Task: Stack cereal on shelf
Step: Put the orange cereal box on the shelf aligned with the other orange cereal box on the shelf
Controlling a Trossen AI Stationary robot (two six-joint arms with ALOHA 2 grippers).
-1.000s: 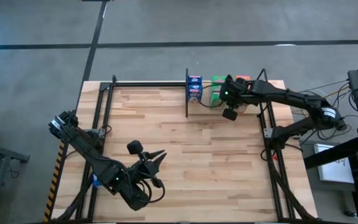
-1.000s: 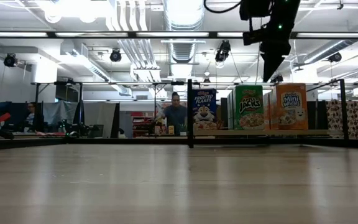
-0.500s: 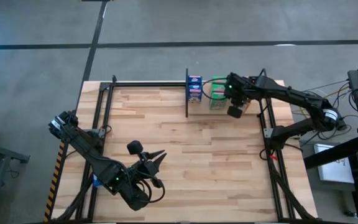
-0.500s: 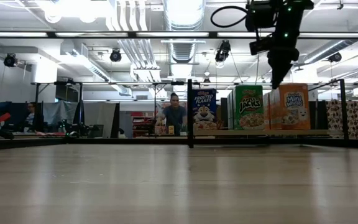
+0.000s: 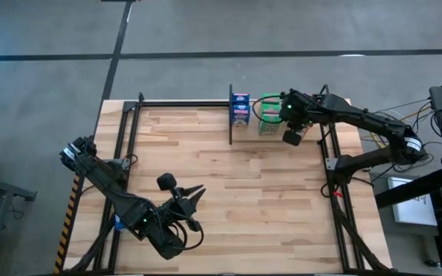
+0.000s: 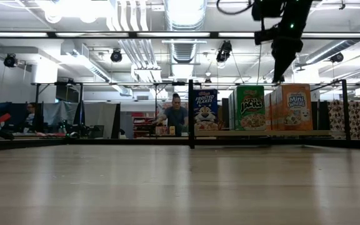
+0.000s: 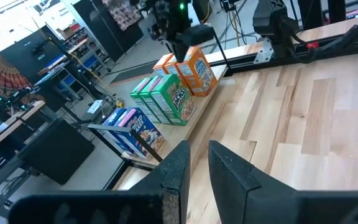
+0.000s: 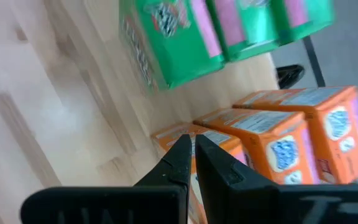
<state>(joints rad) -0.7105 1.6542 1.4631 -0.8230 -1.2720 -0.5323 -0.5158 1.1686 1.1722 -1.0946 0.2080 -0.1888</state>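
Observation:
Cereal boxes stand upright on their bases on the shelf (image 6: pixel 242 133) at the table's far edge: blue (image 6: pixel 205 111), green (image 6: pixel 250 107) and orange (image 6: pixel 294 106), each colour in a row reaching back (image 7: pixel 169 99). My right gripper (image 6: pixel 279 79) is shut with nothing in it. It points steeply down just above the top of the orange boxes (image 8: pixel 272 140), near the gap to the green ones (image 8: pixel 166 46). My left gripper (image 7: pixel 197 162) waits near the table's front left, its fingers a narrow gap apart around nothing, aimed toward the shelf.
A black upright divider (image 6: pixel 190 112) stands on the shelf just left of the blue boxes. Black frame rails (image 5: pixel 125 153) run along the table's left and right sides. The wooden tabletop (image 5: pixel 236 192) lies between both arms. A person (image 6: pixel 177 115) shows in the room behind.
My right gripper has moved a little toward the table's right edge along the shelf, from over the green boxes to the near edge of the orange ones. It has stayed shut and pointing down.

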